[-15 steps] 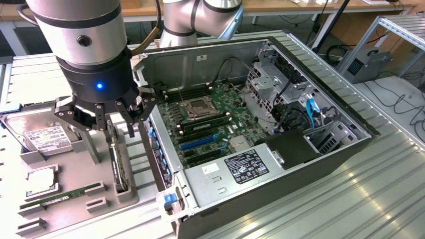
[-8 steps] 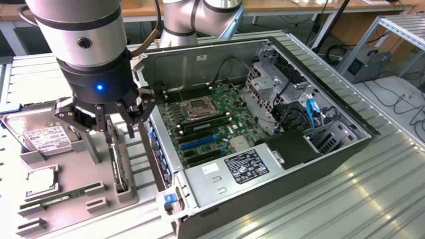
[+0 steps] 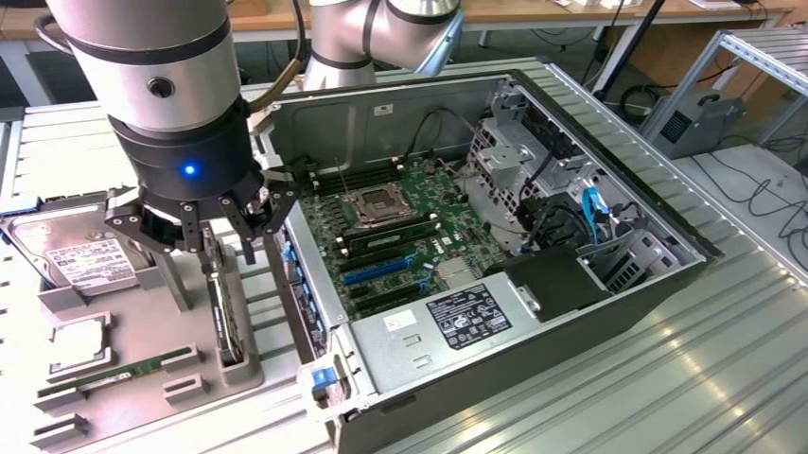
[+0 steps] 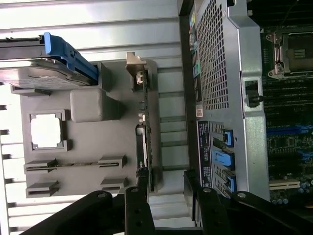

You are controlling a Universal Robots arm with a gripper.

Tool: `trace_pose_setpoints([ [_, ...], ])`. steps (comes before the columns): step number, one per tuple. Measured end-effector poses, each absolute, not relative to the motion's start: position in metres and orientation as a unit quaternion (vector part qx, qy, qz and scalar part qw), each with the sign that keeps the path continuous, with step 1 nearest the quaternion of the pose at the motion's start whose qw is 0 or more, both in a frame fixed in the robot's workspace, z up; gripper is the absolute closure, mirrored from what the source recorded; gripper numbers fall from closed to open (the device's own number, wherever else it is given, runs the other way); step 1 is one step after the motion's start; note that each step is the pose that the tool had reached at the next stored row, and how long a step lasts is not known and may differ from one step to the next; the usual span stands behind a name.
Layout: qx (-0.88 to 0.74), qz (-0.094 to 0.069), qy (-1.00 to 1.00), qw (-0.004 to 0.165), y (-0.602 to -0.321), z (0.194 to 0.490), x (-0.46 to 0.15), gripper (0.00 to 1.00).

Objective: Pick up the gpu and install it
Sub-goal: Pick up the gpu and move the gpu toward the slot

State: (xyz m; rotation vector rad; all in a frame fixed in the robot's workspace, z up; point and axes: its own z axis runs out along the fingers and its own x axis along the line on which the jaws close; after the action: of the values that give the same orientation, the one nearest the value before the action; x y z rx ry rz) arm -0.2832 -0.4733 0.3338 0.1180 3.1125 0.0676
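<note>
We are seeing the gripper (image 3: 218, 248) hanging with its fingers spread wide apart, clasping nothing, over the gray tray (image 3: 165, 326). In the exterior view the tray is lying at nine o'clock from the open case (image 3: 593, 123). The gpu (image 3: 229, 326) is standing on its long edge in a slot along the tray's three o'clock side, the side nearest the case. The fingers are hovering near its twelve o'clock end, and we cannot tell whether a fingertip is touching it. In the wrist view the gpu (image 4: 145, 132) is showing as a thin dark strip, its silver bracket at the end nearer the hard drive (image 4: 34, 78). At the tray's seven o'clock corner a memory stick (image 3: 120, 372) is resting in its slot.
</note>
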Motion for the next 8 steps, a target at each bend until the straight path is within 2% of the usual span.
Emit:
trace_pose_setpoints([
  [8, 0.038, 0.022, 0.999, 0.013, -0.4733, 0.3312, -0.2833, 0.58],
])
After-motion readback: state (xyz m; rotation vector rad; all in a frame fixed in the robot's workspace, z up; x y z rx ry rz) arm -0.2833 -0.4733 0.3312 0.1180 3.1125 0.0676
